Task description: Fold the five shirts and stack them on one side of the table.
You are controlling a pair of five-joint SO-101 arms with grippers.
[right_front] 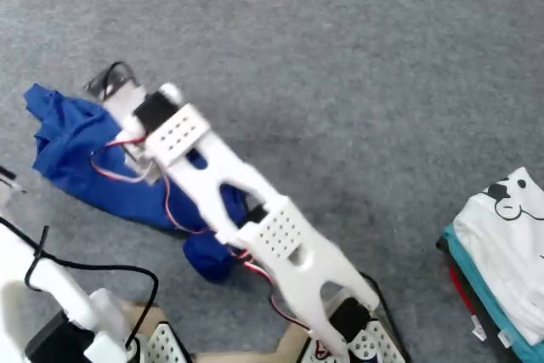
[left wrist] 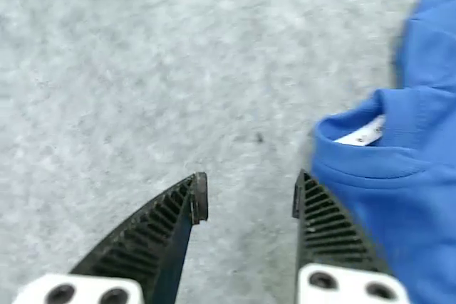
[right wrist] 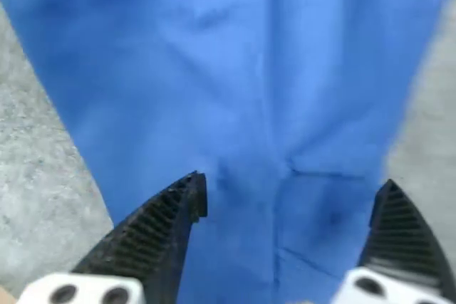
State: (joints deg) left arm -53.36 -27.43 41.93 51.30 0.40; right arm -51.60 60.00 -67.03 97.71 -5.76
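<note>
Right wrist view had the right gripper (right wrist: 292, 194) spread wide over the crumpled blue shirt (right wrist: 235, 69). The left gripper (left wrist: 249, 197) was also spread, over the grey table (left wrist: 142, 69) beside the shirt's collar (left wrist: 349, 122). Farther off, folded shirts (right_front: 501, 235) lay stacked at the table's right edge.

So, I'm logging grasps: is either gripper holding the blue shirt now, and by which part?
Nothing is held. The right gripper is open over the blue shirt; the left gripper is open beside its collar.
</note>
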